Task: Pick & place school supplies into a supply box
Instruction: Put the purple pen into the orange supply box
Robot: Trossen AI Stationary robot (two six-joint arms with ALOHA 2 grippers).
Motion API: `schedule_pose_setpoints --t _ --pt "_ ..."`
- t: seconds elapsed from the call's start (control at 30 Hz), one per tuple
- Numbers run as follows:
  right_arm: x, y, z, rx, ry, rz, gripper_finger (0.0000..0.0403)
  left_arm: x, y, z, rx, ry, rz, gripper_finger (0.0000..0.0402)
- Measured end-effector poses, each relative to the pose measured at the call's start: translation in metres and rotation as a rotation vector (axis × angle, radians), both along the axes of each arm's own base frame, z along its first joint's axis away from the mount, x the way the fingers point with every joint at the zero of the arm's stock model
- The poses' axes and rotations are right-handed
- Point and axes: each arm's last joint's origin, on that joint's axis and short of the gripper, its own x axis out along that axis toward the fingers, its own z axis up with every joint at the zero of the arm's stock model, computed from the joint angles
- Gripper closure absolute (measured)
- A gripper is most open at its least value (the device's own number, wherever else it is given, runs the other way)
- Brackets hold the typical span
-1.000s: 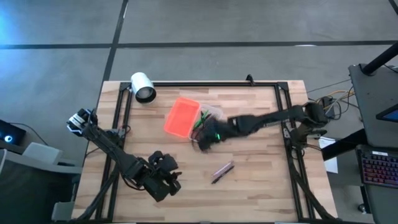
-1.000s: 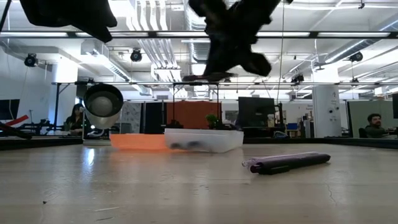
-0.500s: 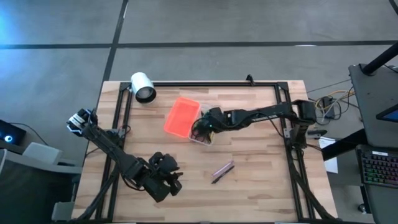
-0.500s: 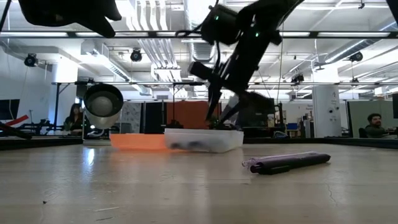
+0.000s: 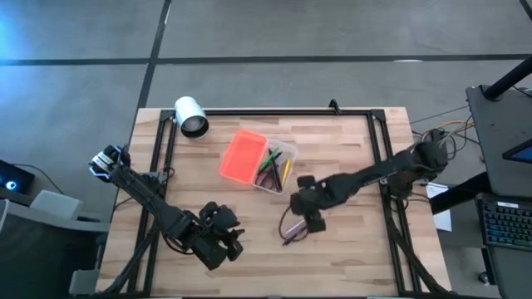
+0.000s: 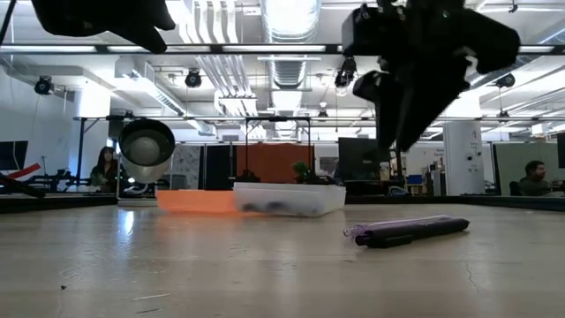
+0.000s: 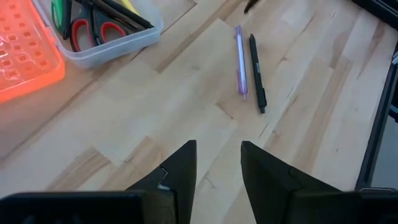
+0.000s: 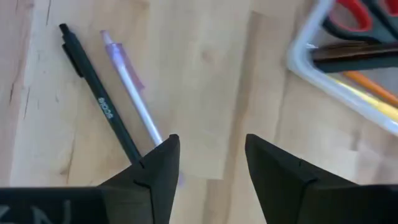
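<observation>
High view: right end effector (image 5: pixel 304 213) positioned above the wooden desk (image 5: pixel 349 166), just beside two loose pens, a thin black pen (image 5: pixel 289 234) and a slim translucent purple pen (image 5: pixel 299 224), both well apart from the clear plastic supply box with its orange textured lid (image 5: pixel 243 157) folded open; left end effector (image 5: pixel 218 241) parked near the front left of the desk. Low view: both pens lying flat and side by side on the desk surface, the right end effector (image 6: pixel 397 146) hanging above, clear of them. Left wrist view: fingers of the left end effector (image 7: pixel 217 163) parted, nothing between; red-handled scissors (image 7: pixel 93 31) already in the box tray. Right wrist view: fingers parted and empty, black pen (image 8: pixel 99 99) and purple pen (image 8: pixel 134 93) close alongside one another. Handling judgement: light, rigid, smooth round barrels, likely to roll or slip; best pinched across the barrel near mid-length, one pen at a time, with fingers straddling only that barrel.
</observation>
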Motion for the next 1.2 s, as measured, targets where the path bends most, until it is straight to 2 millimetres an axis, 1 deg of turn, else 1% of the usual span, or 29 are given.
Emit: schedule_pose_setpoints --t 0.1,0.17,0.2,0.27,0.33,0.47,0.6,0.67,0.73,0.83,0.93,1.03,1.2 --pt "-0.004 0.018 -0.019 0.003 0.037 0.005 0.0236 0.000 0.000 0.000 -0.001 -0.001 0.000 0.0294" --pt "-0.006 0.026 -0.031 0.014 0.063 -0.023 0.0239 0.000 0.000 0.000 -0.002 -0.002 0.000 0.0294" --pt "-0.007 0.028 -0.033 0.017 0.071 -0.038 0.0241 0.000 0.000 0.000 -0.003 -0.003 0.000 0.0294" --pt "-0.009 0.031 -0.033 0.026 0.061 -0.079 0.0244 0.001 0.000 0.000 -0.007 -0.009 0.004 0.0294" --pt "-0.015 0.035 -0.030 0.026 0.053 -0.117 0.0246 0.007 0.003 -0.001 -0.031 -0.018 0.014 0.0294" --pt "-0.032 0.044 -0.016 0.024 0.015 -0.117 0.0244 0.033 0.017 -0.009 -0.076 0.016 -0.042 0.0294" --pt "-0.051 0.037 -0.017 -0.034 0.025 -0.126 0.0244 0.056 0.028 -0.014 -0.071 -0.031 -0.083 0.0294" --pt "-0.059 0.034 -0.015 -0.034 0.003 -0.127 0.0245 0.065 0.031 -0.014 -0.058 -0.075 -0.104 0.0294" --pt "-0.063 0.032 -0.017 -0.032 -0.028 -0.102 0.0245 0.069 0.032 -0.013 -0.062 -0.098 -0.100 0.0294" --pt "-0.060 0.033 -0.021 -0.024 -0.093 -0.035 0.0245 0.068 0.033 -0.013 -0.083 -0.115 -0.043 0.0294" --pt "-0.053 0.036 -0.027 -0.029 -0.135 0.012 0.0245 0.067 0.029 -0.012 -0.099 -0.122 -0.034 0.0294" --pt "-0.045 0.039 -0.041 -0.038 -0.131 0.069 0.0245 0.066 0.026 -0.011 -0.144 -0.136 -0.004 0.0294" --pt "-0.030 0.043 -0.052 -0.059 -0.115 0.105 0.0245 0.064 0.022 -0.010 -0.191 -0.152 0.039 0.0294"
